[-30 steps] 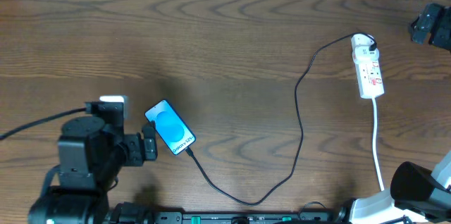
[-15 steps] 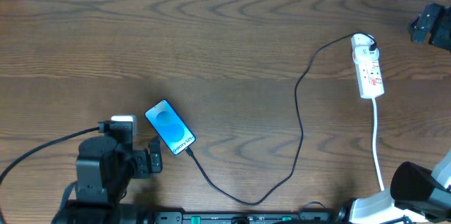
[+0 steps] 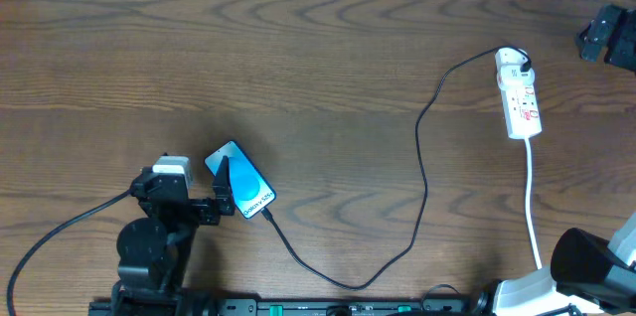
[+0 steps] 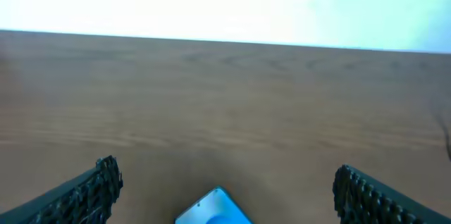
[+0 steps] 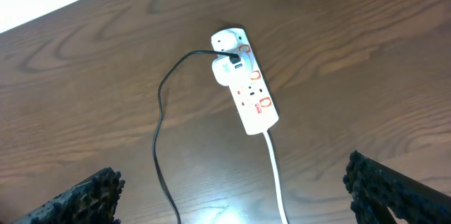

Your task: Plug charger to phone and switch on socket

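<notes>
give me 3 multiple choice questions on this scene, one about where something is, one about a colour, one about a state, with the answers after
1. Where does the phone lie relative to the socket?
A. on top of it
B. far from it, at the left arm's side of the table
C. touching its rounded end

2. What colour is the socket's own cord?
A. black
B. red
C. white

3. How does the left gripper stand?
A. open, fingers wide apart
B. shut on the phone
C. shut, fingers pressed together on nothing

Answers:
1 B: the overhead view shows a wide stretch of bare wood between them.
2 C: the right wrist view shows a white cord leaving the strip's end.
3 A: the left wrist view shows both fingers far apart, with the phone's corner untouched between them.
</notes>
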Robot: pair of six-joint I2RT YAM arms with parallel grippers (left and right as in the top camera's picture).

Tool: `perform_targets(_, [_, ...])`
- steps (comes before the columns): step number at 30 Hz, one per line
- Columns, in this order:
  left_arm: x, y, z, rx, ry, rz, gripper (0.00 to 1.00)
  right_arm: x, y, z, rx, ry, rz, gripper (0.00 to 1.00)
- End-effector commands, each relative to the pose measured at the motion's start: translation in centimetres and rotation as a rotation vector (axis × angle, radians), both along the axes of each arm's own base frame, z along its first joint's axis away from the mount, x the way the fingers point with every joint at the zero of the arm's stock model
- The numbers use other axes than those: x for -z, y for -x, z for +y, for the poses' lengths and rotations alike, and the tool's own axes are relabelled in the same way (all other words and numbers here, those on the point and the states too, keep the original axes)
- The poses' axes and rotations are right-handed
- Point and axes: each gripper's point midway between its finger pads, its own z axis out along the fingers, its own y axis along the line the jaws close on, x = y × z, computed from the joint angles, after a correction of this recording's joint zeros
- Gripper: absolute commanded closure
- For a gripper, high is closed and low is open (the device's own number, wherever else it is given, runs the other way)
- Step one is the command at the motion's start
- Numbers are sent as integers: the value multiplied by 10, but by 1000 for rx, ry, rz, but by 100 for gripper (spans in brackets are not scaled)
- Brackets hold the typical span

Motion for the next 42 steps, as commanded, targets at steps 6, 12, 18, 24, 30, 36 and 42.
perform_targets(6, [2, 0, 8, -37, -8, -102, 2, -3, 1, 1, -3, 4, -8, 1])
perform_targets(12, [2, 4, 15, -63, -6, -144, 2, -3, 1, 2, -3, 3, -9, 1])
perform_targets(18, [11, 4, 20, -81, -4, -146, 2, -3, 1, 2, -3, 3, -8, 1])
perform_targets(24, [27, -1, 22, -92, 15, -162, 2, -3, 1, 2, -3, 3, -9, 1])
perform_targets(30, [48, -9, 18, -66, 20, -175, 2, -3, 1, 1, -3, 4, -8, 1])
perform_targets(36, [65, -7, 18, -68, 18, -106, 2, -3, 1, 2, -3, 3, -9, 1])
perform_targets(42, [64, -7, 25, -98, 15, -107, 2, -3, 1, 1, -3, 4, -8, 1])
